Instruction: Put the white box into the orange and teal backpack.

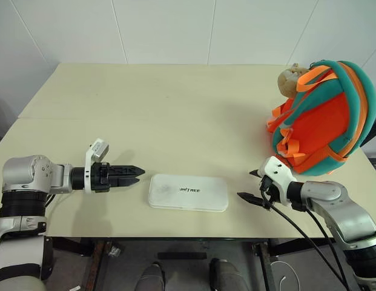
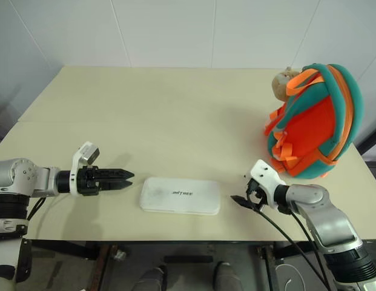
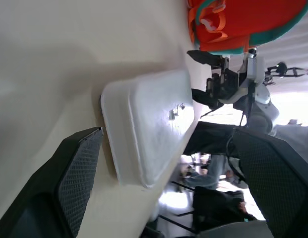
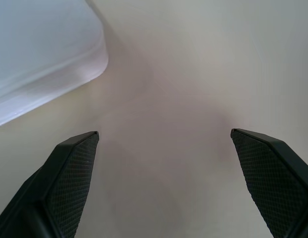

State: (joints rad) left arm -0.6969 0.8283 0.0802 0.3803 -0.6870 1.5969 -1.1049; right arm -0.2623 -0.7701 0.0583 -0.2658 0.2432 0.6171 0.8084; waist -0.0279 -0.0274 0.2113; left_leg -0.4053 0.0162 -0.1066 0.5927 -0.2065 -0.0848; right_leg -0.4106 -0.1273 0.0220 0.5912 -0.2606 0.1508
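The white box [image 1: 188,192] lies flat on the tabletop [image 1: 175,115], close to the near edge, with its long sides running across in front of me and its small dark lettering facing up in the middle of the lid. It sits between my two grippers and neither one touches it. My left gripper [image 1: 138,174] hangs just off the box's left short end, pointing toward it along the tabletop, and in my left wrist view its two black fingers [image 3: 77,173] stand wide apart with the rounded end of the box framed in the gap between them. My right gripper [image 1: 252,185] hangs near the box's right short end, a little farther off than the left one, angled down toward the tabletop; its fingers [image 4: 69,178] are also spread wide, with bare tabletop between them and one rounded corner of the box beyond the fingertip. Nothing is held in either gripper. The orange and teal backpack [image 1: 324,118] stands on the tabletop beyond my right gripper and out to its right, well apart from the box, its teal straps and orange webbing facing me. A small tan plush toy [image 1: 292,80] sits at the top of the backpack, on the side toward the middle of the tabletop.
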